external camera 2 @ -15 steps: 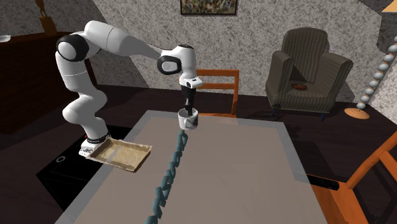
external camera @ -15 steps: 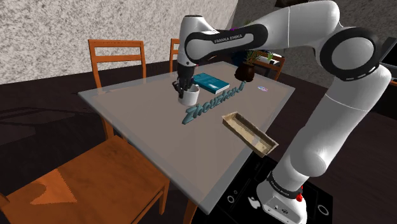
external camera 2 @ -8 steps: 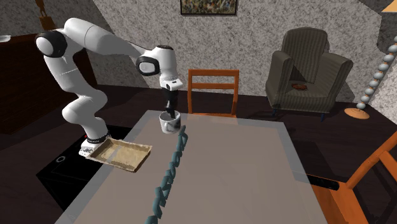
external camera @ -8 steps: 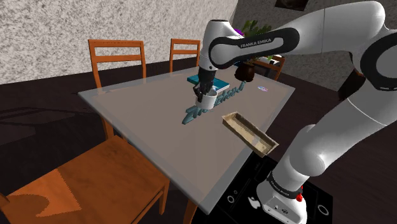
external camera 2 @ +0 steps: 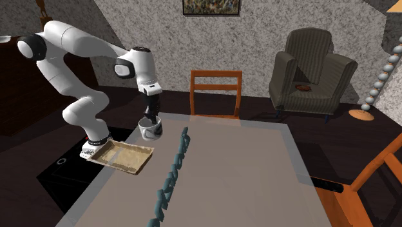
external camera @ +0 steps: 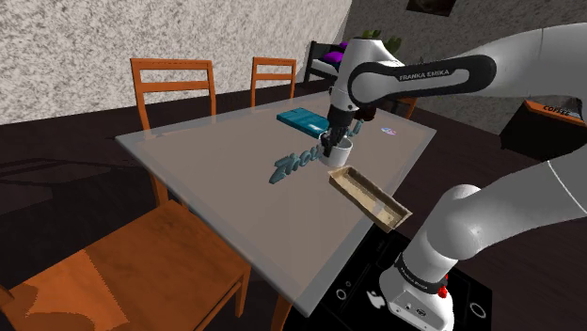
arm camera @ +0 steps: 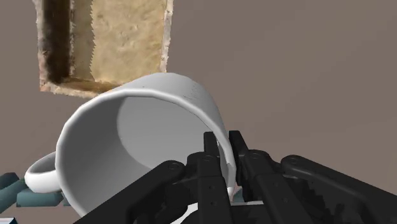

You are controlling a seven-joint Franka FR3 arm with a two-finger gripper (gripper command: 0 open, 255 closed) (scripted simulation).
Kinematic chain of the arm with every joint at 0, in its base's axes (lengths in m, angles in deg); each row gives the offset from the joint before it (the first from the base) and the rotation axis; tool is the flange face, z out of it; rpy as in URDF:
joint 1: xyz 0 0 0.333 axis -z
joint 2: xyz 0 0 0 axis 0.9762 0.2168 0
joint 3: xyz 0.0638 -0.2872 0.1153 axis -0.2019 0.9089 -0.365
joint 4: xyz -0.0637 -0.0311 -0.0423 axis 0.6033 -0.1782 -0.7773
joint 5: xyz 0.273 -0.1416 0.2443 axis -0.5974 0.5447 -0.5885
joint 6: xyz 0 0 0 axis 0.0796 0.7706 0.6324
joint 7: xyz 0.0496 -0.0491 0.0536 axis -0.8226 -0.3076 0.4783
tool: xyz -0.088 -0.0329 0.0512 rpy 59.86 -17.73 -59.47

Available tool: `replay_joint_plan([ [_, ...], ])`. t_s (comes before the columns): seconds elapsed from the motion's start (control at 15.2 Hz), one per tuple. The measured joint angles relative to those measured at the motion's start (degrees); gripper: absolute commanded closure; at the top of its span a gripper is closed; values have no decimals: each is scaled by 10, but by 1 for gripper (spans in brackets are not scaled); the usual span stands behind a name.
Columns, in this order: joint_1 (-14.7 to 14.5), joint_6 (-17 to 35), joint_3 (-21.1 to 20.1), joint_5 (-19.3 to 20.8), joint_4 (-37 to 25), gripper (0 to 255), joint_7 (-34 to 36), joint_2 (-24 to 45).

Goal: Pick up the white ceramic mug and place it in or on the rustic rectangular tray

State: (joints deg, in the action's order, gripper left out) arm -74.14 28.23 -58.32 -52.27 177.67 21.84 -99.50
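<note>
Gripper (arm camera: 221, 147) clamped on mug (arm camera: 140, 137) rim, mug off table (external camera: 216, 160); tray (external camera: 372, 197) just beside it twd stand (external camera: 466, 306), short end nearest, long axis running away

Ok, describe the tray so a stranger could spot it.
Start at the grey table, then go to its edge nearest the robot's base. The tray lies there: long, shallow, sandy brown with rough walls, unlike the teal book and white mug.
</note>
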Motion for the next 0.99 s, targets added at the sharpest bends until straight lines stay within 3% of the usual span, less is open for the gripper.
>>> replay_joint_plan([
  [0.46,31,-52,50,30,90,255,-61,-145],
  [0.79,71,-106,98,69,140,255,-120,-254],
  [0.99,80,-101,108,79,167,255,-130,-276],
])
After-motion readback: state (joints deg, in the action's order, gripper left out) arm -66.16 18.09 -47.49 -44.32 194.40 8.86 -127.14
